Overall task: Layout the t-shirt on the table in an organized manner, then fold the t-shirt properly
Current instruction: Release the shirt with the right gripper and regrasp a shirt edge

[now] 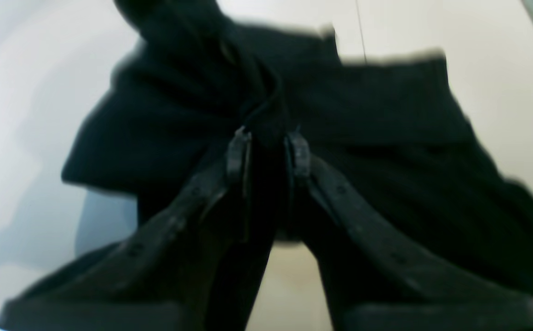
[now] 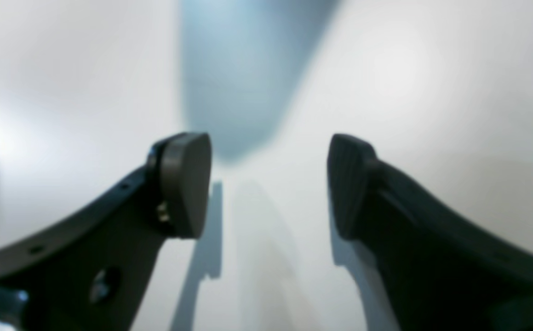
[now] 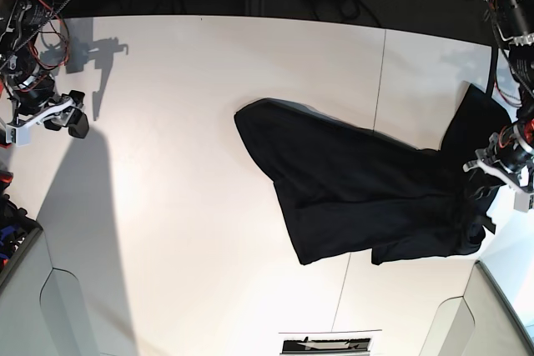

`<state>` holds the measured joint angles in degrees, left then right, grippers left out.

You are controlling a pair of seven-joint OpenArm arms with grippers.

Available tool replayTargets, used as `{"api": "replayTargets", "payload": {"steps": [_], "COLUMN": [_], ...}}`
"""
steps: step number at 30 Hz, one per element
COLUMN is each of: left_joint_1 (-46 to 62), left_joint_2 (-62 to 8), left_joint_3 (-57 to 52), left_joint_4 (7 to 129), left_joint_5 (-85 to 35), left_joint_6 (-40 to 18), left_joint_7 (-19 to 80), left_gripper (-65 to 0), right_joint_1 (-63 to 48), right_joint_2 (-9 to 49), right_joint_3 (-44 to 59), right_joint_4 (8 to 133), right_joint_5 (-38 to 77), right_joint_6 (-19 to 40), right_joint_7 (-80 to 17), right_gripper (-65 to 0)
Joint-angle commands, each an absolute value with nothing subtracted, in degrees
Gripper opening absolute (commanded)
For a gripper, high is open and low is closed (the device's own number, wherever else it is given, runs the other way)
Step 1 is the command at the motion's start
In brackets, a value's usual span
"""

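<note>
Black t-shirt rumpled on the white tabletop, one tool at its edge, the other far off.

We see the t-shirt [image 3: 350,189] spread unevenly across the tabletop [image 3: 183,139], reaching from near the middle to the side where our left tool [image 3: 499,174] stands, and lying over the thin dark seam; in the left wrist view the left tool [image 1: 268,147] has its tips close together with dark cloth bunched between and around them, but the blur keeps us from telling whether it truly pinches the fabric; our right tool [image 2: 270,184] is spread wide over bare white surface with nothing between its pads; in the base view it [image 3: 71,118] sits well apart from the shirt.
</note>
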<state>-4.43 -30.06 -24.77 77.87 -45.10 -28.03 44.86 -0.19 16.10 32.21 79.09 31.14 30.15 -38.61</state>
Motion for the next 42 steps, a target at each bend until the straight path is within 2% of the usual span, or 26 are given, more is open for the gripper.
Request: {"api": "replayTargets", "payload": {"steps": [1, 8, 15, 16, 20, 22, 23, 24, 26, 31, 34, 37, 42], "left_joint_1": [-4.91, -2.15, -1.89, -1.89, -1.93, -1.93, -1.91, -1.91, -1.91, -1.89, -1.89, -1.89, -1.89], "left_joint_2": [-31.7, -31.59, -31.81, -31.92, -32.36, -32.49, -32.58, -32.6, -32.62, -33.23, -34.44, -35.53, -35.73], "left_joint_3": [-25.3, -25.3, -25.32, -25.41, -25.43, -25.45, -25.47, -25.5, -25.76, -27.64, -28.23, -28.21, -28.21], "left_joint_4": [78.74, 78.74, 78.76, 78.74, 78.76, 78.76, 78.74, 78.74, 78.76, 78.76, 78.76, 78.76, 78.74], "left_joint_5": [-46.57, -46.5, -46.52, -46.54, -46.7, -46.48, -46.44, -46.44, -46.46, -46.54, -47.57, -47.55, -47.31], "left_joint_6": [-29.08, -29.41, -29.41, -29.41, -29.41, -29.39, -29.41, -29.39, -29.39, -29.39, -29.41, -29.41, -29.41], "left_joint_7": [43.35, 43.35, 41.98, 41.76, 41.34, 41.36, 41.39, 41.41, 41.45, 41.95, 41.93, 42.0, 41.93], "left_gripper": [-49.9, -49.9, -49.8, -48.9, -36.4, -36.0, -36.0, -36.0, -36.0, -36.1, -36.1, -36.1, -36.1], "right_joint_1": [0.45, 0.45, 0.47, 0.49, 0.64, 1.32, 1.83, 2.44, 3.79, 8.08, 11.49, 15.0, 16.64], "right_joint_2": [17.43, 16.29, 10.59, 9.52, 4.89, 2.35, 1.02, -0.32, -3.11, -8.67, -8.62, -8.6, -7.4], "right_joint_3": [32.67, 32.6, 26.15, 24.18, 15.07, 10.31, 8.1, 6.07, 2.81, -3.25, -7.92, -11.18, -11.75], "right_joint_4": [81.3, 90.52, 94.28, 94.43, 94.43, 94.32, 94.28, 94.28, 94.15, 90.08, 82.67, 73.12, 63.35], "right_joint_5": [33.06, 39.77, 42.44, 42.22, 37.54, 33.5, 31.22, 29.06, 25.04, 14.92, 9.76, 5.02, 1.48], "right_joint_6": [30.3, 32.03, 32.45, 32.45, 32.4, 32.27, 31.97, 31.38, 30.83, 30.83, 30.57, 27.92, 26.55], "right_joint_7": [-38.06, -43.29, -43.83, -43.57, -39.92, -36.99, -35.7, -35.33, -34.61, -32.21, -28.25, -27.42, -27.68], "right_gripper": [-25.1, -25.2, -25.1, -25.1, -25.1, -25.7, -30.6, -40.4, -65.0, -65.0, -65.0, -65.0, -65.0]}}
